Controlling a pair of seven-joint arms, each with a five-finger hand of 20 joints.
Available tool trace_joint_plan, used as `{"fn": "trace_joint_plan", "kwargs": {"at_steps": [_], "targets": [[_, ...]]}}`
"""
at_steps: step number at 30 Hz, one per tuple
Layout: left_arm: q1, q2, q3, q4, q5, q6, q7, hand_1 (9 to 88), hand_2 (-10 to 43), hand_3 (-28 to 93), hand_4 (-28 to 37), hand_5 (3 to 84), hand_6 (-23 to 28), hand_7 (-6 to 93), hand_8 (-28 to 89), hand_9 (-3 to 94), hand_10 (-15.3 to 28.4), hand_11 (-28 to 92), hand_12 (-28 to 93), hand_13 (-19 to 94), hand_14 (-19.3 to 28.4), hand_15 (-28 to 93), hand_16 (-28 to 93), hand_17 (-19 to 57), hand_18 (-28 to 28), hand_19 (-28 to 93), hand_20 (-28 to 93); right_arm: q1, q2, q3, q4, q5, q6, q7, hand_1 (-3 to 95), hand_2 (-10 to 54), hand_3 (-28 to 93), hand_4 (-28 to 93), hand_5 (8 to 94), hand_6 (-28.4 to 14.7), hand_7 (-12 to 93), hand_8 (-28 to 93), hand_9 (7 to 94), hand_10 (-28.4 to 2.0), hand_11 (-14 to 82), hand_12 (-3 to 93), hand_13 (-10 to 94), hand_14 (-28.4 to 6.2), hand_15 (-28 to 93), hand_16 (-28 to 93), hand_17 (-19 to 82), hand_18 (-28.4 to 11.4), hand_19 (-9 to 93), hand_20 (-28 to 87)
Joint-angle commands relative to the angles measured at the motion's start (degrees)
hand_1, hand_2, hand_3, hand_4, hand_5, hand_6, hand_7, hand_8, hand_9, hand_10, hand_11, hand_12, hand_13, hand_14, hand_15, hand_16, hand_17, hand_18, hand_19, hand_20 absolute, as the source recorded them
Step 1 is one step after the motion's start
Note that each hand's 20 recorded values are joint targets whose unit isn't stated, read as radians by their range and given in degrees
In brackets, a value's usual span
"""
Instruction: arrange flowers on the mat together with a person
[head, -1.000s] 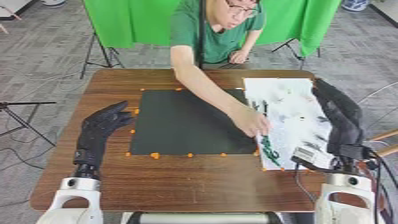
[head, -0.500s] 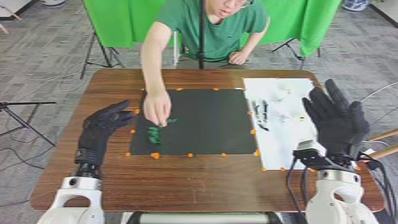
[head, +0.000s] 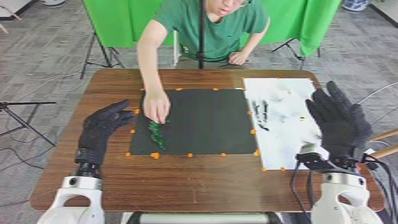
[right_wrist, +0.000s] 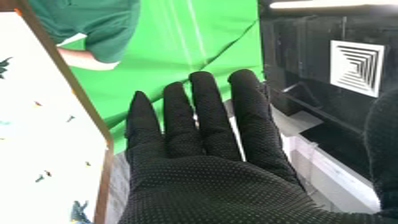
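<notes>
Greenery (head: 157, 136) is being set left on the mat (head: 209, 122) by the person's hand (head: 157, 106); next the right hand (head: 341, 125), straight-fingered, empty like the relaxed left hand (head: 104, 121), should fetch more.

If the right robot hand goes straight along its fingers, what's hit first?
Probably the green curtain beyond the table; in the wrist view, the right robot hand points at it. Depth is unclear, so that's a guess.

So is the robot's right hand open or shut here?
Open: in the wrist view the right hand has its fingers straight and slightly apart, with nothing in its palm.
</notes>
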Motion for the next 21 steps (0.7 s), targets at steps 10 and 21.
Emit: {"fn": "trace_joint_plan", "kwargs": {"at_steps": [10, 21], "targets": [[0.9, 1.98, -3.28, 1.60, -1.13, -0.55, -1.77, 27.2, -0.9, 66, -18.1, 49.1, 2.8, 13.5, -5, 52.2, 14.6, 19, 16, 46, 19.2, 23, 0, 14.7, 17.1, 24, 17, -4.5, -1.6, 3.6, -1.4, -1.1, -3.4, -0.7, 8.1, -3.1, 77, -19, 40.6, -1.8, 11, -9, 40.3, -15.0, 4.3, 12.3, 29, -11.9, 10, 8, 17, -14.5, 1, 23], [3.7, 3.93, -6.98, 2.18, -5.30, 4.74, -1.08, 17.1, 13.8, 67, -28.1, 50.2, 2.8, 12.5, -6, 52.6, 15.1, 19, 16, 46, 19.6, 23, 1, 12.6, 15.7, 16, 20, -6.5, -2.4, 5.0, -1.7, -1.0, -5.2, -0.4, 8.6, -3.3, 77, -19, 41.7, -1.9, 11, -9, 41.1, -15.1, 4.5, 12.8, 31, -12.0, 11, 9, 17, -14.5, 1, 24]]}}
